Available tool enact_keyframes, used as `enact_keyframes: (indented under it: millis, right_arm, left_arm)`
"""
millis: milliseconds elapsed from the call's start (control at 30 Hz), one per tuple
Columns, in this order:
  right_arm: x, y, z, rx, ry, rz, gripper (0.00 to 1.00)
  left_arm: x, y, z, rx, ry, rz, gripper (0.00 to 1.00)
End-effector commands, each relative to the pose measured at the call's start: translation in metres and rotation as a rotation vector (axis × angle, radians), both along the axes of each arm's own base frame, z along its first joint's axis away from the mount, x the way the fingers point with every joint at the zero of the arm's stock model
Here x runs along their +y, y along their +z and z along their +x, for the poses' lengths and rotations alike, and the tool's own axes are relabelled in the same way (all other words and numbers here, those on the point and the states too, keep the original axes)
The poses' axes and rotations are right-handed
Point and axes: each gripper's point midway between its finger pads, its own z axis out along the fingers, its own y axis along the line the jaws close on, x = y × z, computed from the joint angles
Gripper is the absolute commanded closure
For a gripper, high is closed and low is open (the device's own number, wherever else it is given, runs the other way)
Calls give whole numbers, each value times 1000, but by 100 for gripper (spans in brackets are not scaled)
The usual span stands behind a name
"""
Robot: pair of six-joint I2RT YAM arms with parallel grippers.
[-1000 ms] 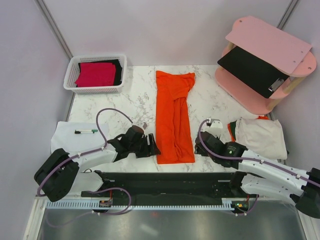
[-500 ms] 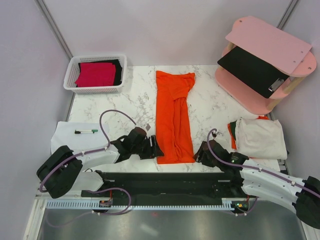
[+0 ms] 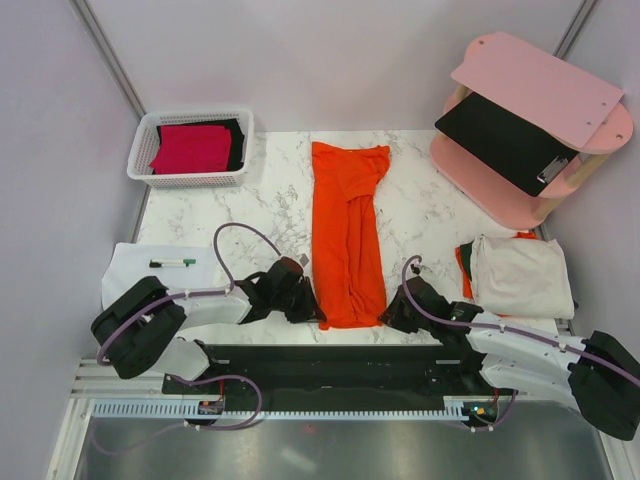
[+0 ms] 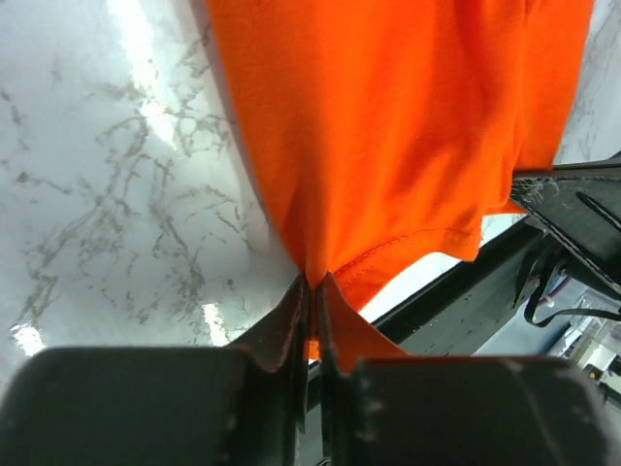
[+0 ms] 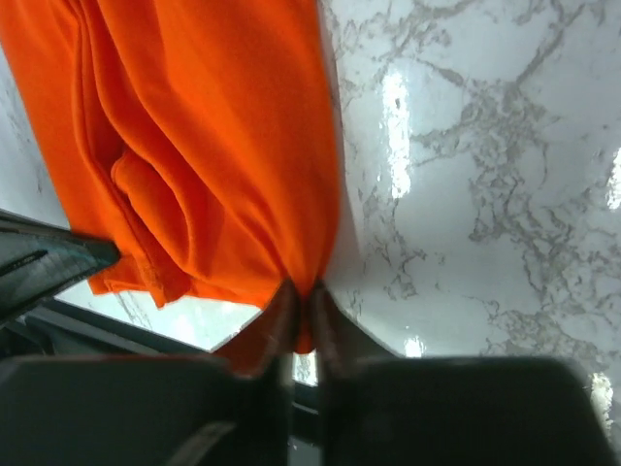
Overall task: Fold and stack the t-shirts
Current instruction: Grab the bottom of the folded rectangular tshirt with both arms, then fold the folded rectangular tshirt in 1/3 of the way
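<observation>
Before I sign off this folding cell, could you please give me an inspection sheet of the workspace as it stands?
Surface: white marble table, glossy.
Job's things: orange t-shirt lies as a long folded strip at centre; crimson t-shirt and black t-shirt sit folded in the white basket, far left.
Clutter: white sheet with a marker, left; white bundle, right; pink shelf holding a black clipboard, far right.
Grippers: left gripper and right gripper, jaws shut on the orange t-shirt's near corners.
Cables: a purple cable loops above each arm.
Surroundings: pale walls; metal rails at the wall corners; black beam and metal strip along the front edge.
</observation>
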Motion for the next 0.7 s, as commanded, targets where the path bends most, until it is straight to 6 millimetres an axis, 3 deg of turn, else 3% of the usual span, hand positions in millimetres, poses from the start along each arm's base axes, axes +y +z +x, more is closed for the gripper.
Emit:
enact_keyframes:
  millis: [0, 167, 400, 600, 667]
  right_arm:
    - [10, 1, -2, 11, 24, 43, 100]
    - [11, 23, 8, -41, 41, 17, 100]
    - [11, 91, 44, -253, 52, -59, 100]
    - [11, 109, 77, -358, 73, -219, 100]
    - [10, 112, 92, -384, 70, -281, 100]
  left_arm:
    - [24, -30, -21, 100, 1, 148, 98]
    - [28, -13, -14, 66, 17, 178, 98]
    - [29, 30, 16, -39, 54, 235, 98]
    - [10, 77, 59, -133, 49, 211, 98]
    - [13, 79, 71, -126, 61, 226, 98]
